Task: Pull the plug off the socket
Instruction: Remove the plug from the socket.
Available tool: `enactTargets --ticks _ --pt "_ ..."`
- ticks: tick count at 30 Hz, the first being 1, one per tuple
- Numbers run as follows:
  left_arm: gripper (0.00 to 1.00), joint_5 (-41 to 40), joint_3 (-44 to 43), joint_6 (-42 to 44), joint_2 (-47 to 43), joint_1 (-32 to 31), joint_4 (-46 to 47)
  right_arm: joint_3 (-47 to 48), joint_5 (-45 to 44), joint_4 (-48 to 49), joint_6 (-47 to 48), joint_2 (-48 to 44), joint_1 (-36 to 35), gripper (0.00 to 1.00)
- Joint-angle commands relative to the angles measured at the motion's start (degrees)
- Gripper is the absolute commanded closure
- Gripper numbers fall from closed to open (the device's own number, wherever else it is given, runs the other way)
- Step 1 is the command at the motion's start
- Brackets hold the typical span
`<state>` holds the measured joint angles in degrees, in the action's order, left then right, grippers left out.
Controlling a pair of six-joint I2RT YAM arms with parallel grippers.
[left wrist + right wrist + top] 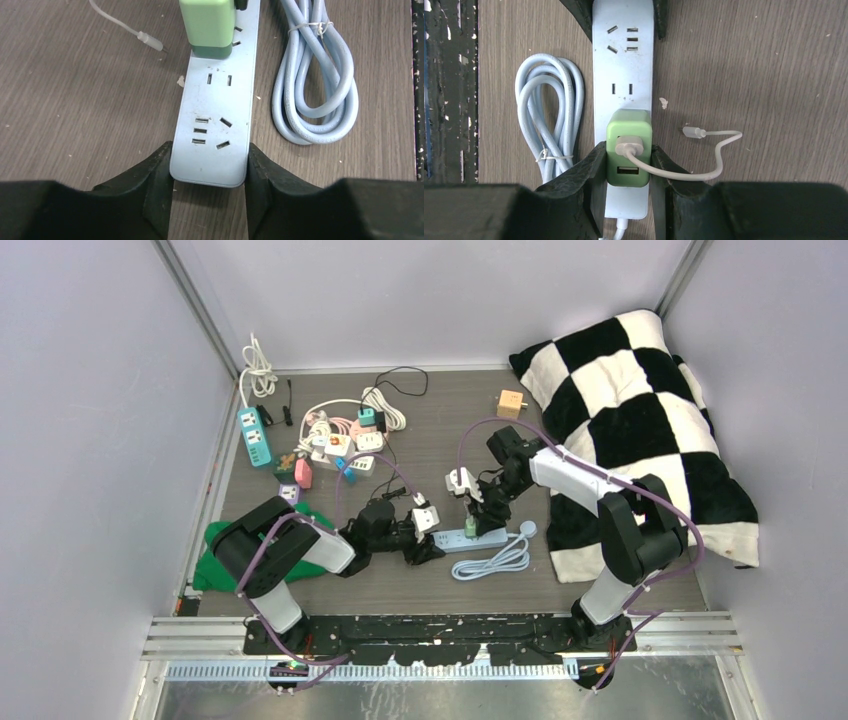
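Observation:
A light blue power strip, the socket (485, 537), lies flat on the wooden table. A green plug (629, 135) with a white USB cable (714, 150) sits in it. In the right wrist view my right gripper (628, 150) is shut on the plug, one finger on each side. The same plug (207, 25) shows at the top of the left wrist view. There my left gripper (209, 150) is shut on the near end of the socket (215, 125), with both fingers pressed to its long edges. In the top view the two grippers meet over the strip, left gripper (432, 543) and right gripper (472, 515).
The strip's coiled blue cord (495, 562) lies beside it. A checkered pillow (640, 420) fills the right side. A pile of other strips and adapters (340, 445), a teal strip (254, 435) and a wooden cube (511, 403) sit further back. A green cloth (215, 560) lies at the left.

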<state>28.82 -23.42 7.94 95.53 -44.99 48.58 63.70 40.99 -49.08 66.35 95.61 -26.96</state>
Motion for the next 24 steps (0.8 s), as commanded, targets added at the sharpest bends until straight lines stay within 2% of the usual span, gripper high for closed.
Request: enactTargets --ticks 1,4,7,11,13,19,24 --pt "0.69 1.2 -0.6 0.9 0.9 -0.3 4.1 -0.6 0.9 1.7 -1.5 -0.6 -0.3 0.99" --pt "0.90 0.8 -0.5 0.7 1.0 -0.3 4.1 -1.1 1.3 1.5 -1.6 -1.0 -0.7 0.99" --pt "0.99 0.3 -0.5 0.2 0.7 -0.3 3.9 -1.4 2.4 -0.5 0.0 -1.4 -1.8 0.99" --pt "1.00 -0.3 -1.9 -0.9 0.2 -0.3 -0.8 -2.6 1.6 -3.1 3.3 -2.4 -4.9 0.99" --pt "1.00 -0.5 -1.4 -0.8 0.5 -0.3 0.1 -3.0 0.8 -2.2 1.9 -2.8 -5.6 0.99" --pt "1.00 -1.1 0.6 0.5 0.0 -0.3 0.5 0.0 -1.1 3.3 -7.3 -2.9 -0.5 0.99" --pt "1.00 -1.6 0.7 -0.5 -0.4 -0.3 -0.2 -0.1 -1.9 2.4 -7.6 -3.5 0.2 0.99"
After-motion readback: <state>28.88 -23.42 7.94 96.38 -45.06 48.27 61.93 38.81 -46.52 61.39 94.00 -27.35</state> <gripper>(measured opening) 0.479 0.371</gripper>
